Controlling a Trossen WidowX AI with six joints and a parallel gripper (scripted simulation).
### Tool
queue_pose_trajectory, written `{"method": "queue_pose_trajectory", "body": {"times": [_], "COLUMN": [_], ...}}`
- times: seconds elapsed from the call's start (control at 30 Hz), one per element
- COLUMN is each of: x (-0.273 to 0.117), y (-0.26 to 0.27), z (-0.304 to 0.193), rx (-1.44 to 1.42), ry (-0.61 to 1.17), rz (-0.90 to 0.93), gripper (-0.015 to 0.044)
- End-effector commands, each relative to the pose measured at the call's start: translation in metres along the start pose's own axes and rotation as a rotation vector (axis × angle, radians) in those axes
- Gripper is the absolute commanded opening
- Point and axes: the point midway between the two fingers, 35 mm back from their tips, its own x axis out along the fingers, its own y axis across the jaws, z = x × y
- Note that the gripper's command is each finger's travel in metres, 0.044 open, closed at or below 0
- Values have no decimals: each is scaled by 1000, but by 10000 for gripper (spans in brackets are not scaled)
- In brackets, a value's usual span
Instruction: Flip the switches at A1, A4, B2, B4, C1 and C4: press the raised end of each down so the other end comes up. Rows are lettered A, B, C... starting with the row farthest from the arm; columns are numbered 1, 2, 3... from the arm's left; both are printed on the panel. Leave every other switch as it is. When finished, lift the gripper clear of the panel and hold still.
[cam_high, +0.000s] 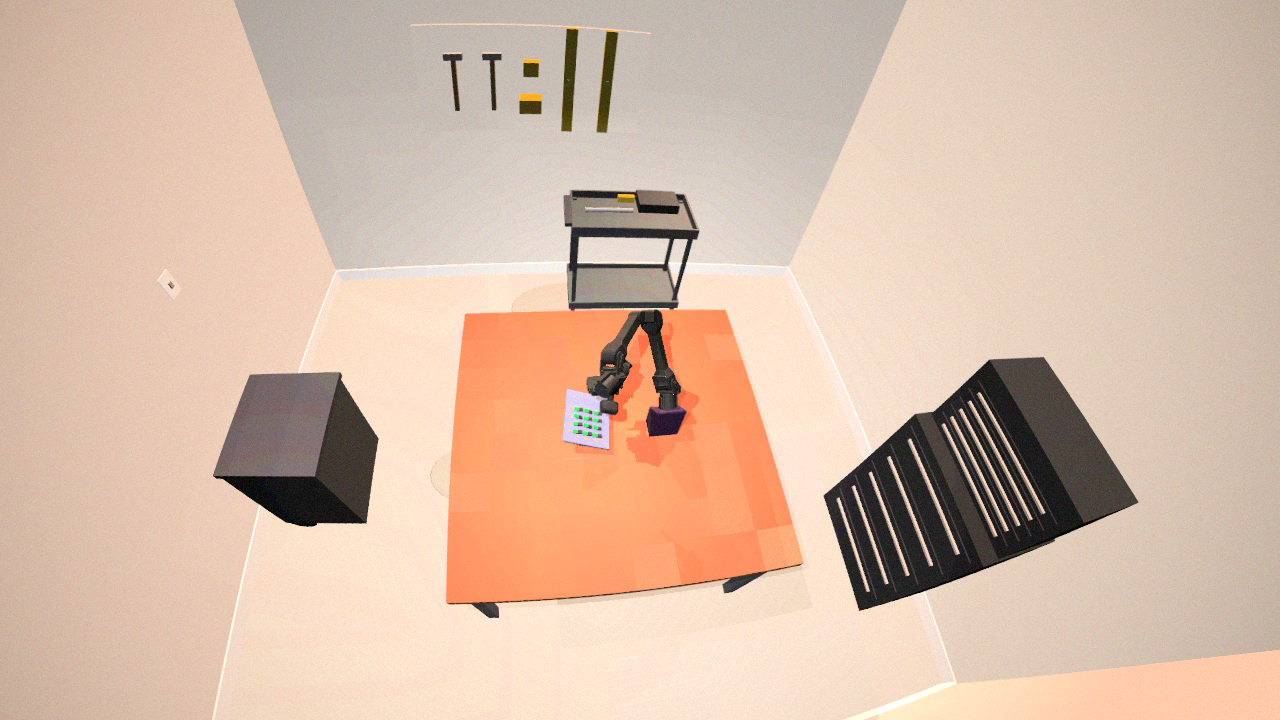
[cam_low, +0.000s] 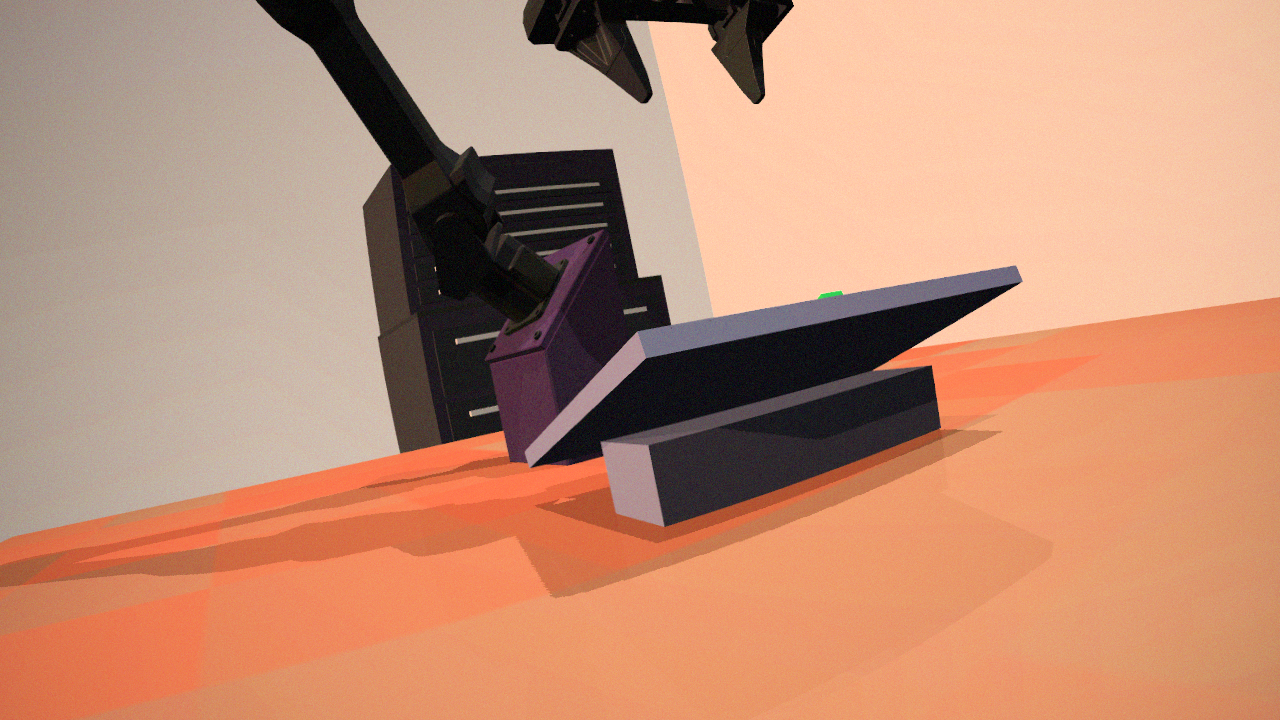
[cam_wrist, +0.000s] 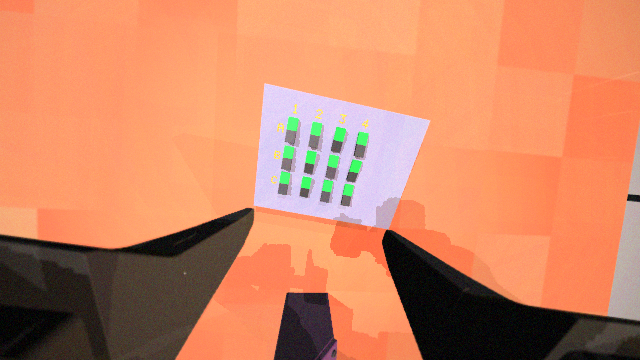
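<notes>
Pale walls and a cream floor surround the orange table (cam_high: 537, 537) (cam_low: 358, 644) (cam_wrist: 100, 100), where the lavender panel (cam_high: 572, 402) (cam_low: 787, 317) (cam_wrist: 395, 150) sits tilted, with a long dark block (cam_low: 796, 465) beneath it. Taking that panel as my landmark, I find my purple mount (cam_high: 664, 422) (cam_low: 528, 402) (cam_wrist: 305, 325) to its right in the top view. Above the panel in that view, beyond the table edge, stands a grey cart (cam_high: 626, 231); well apart on the left is a dark cabinet (cam_high: 277, 420), and well apart on the right a drawer cabinet (cam_high: 948, 483) (cam_low: 554, 170).

My gripper (cam_high: 605, 401) (cam_low: 702, 98) (cam_wrist: 320, 225) is spread wide, with nothing between its fingers. The exterior view puts my fingertips above the panel, clear of its surface and pointing downward.

Through my wrist view I can read all the panel's yellow labels: rows A to C, columns 1 to 4. Twelve switches each show a green half toward the numbers and a grey half toward my mount. Mine to flip are A1 (cam_wrist: 291, 131) and A4 (cam_wrist: 361, 145) in the farthest row, B2 (cam_wrist: 310, 162) and B4 (cam_wrist: 354, 171) in the middle, and C1 (cam_wrist: 284, 183) and C4 (cam_wrist: 347, 195) in the nearest. I cannot tell for certain which end of each is raised.
</notes>
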Motion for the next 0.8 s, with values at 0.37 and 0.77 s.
{"method": "queue_pose_trajectory", "body": {"times": [0.37, 0.77], "x": [95, 130], "y": [46, 45], "z": [33, 33], "rx": [23, 23], "ry": [-34, -60], "rz": [-7, -9], "gripper": [85, 0]}}
